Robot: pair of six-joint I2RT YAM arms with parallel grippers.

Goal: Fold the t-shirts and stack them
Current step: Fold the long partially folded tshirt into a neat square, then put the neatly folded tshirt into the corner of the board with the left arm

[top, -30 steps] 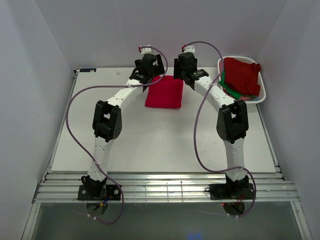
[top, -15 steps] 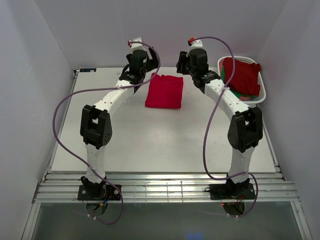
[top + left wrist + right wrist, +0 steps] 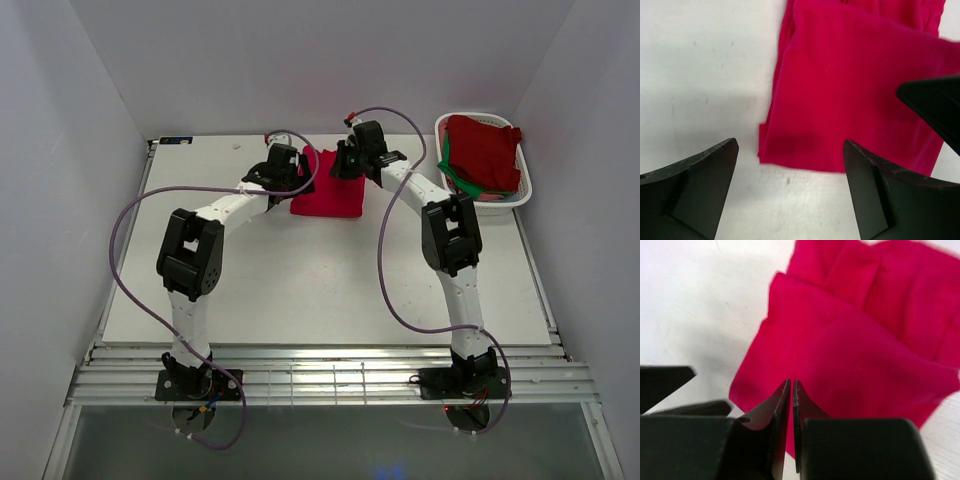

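A folded crimson cloth t-shirt (image 3: pixel 328 196) lies flat on the white desk (image 3: pixel 300 280), in the middle of its far half. The left end effector (image 3: pixel 290 172) hangs at the shirt's left edge. In the left wrist view its fingers (image 3: pixel 700 185) stand wide apart and hold nothing, and one corner of the cloth (image 3: pixel 855 95) shows between them. The right end effector (image 3: pixel 345 160) sits over the far part of the same shirt. In the right wrist view its fingers (image 3: pixel 782 405) are pressed together, tips over the crimson cloth (image 3: pixel 865 340) near an edge. I cannot tell whether they touch it. At the desk's far right corner stands a white slotted plastic basket (image 3: pixel 527 190), well apart from the folded shirt. It holds a crumpled dark red t-shirt (image 3: pixel 485 150) lying over a green t-shirt (image 3: pixel 452 172).
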